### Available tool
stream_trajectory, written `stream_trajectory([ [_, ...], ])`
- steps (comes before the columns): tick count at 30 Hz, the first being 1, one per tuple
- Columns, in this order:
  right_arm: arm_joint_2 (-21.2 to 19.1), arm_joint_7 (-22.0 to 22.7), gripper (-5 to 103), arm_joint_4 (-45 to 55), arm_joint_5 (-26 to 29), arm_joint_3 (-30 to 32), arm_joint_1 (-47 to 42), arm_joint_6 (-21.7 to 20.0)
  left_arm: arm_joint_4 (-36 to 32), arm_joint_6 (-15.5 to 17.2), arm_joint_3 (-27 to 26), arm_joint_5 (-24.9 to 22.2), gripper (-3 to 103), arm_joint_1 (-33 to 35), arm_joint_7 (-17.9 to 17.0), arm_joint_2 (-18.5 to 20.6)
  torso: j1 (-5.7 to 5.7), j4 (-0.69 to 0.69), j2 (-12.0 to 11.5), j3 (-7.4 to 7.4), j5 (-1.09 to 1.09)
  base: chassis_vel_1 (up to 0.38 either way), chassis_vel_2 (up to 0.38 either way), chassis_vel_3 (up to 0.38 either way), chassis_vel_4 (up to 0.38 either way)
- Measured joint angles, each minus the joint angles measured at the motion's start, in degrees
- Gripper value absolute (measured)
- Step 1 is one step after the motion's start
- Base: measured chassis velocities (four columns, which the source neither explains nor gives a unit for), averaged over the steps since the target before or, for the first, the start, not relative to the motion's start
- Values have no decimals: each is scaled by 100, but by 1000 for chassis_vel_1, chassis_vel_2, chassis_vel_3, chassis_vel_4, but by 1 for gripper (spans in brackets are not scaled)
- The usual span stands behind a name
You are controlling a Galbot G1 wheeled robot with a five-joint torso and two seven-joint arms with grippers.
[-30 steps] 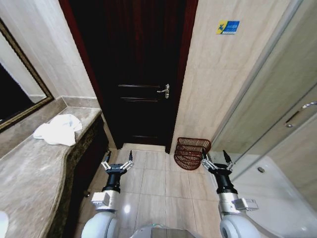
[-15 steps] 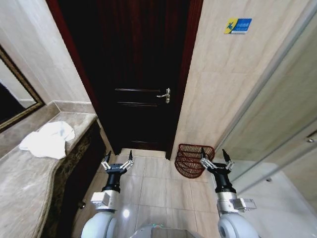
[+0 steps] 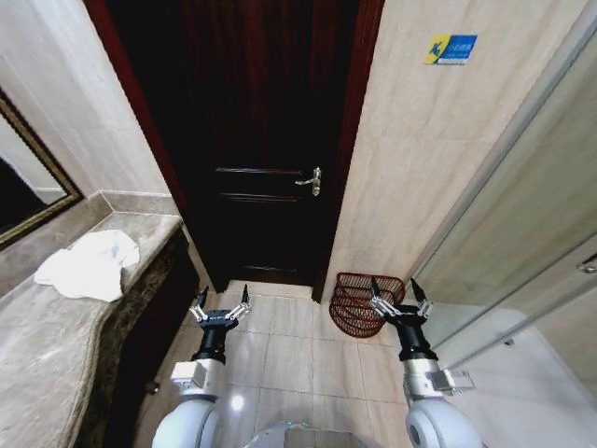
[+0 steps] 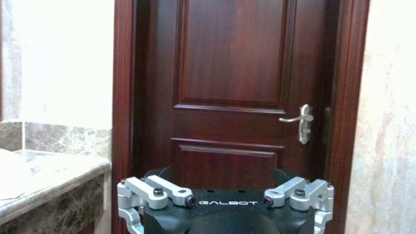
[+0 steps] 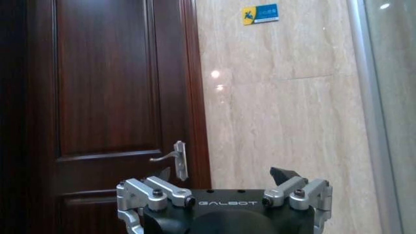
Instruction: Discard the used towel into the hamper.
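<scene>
Facing the door, towel untouched

View has barely changed: towel on tabletop left of the door, hamper right; left hand and right hand both spread, empty.

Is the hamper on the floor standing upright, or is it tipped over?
Upright. The hamper stands upright on the floor tiles against the wall beside the door; its open rim faces up.
</scene>
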Motion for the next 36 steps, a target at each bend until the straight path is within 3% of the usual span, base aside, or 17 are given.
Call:
stream_trajectory([
  [36, 66, -87, 100, -184, 313, 169, -75, 202, -55, -37, -42, -6, 100, -4, -88, 0, 0, 1, 0, 0, 0, 98, 100, 94, 95],
])
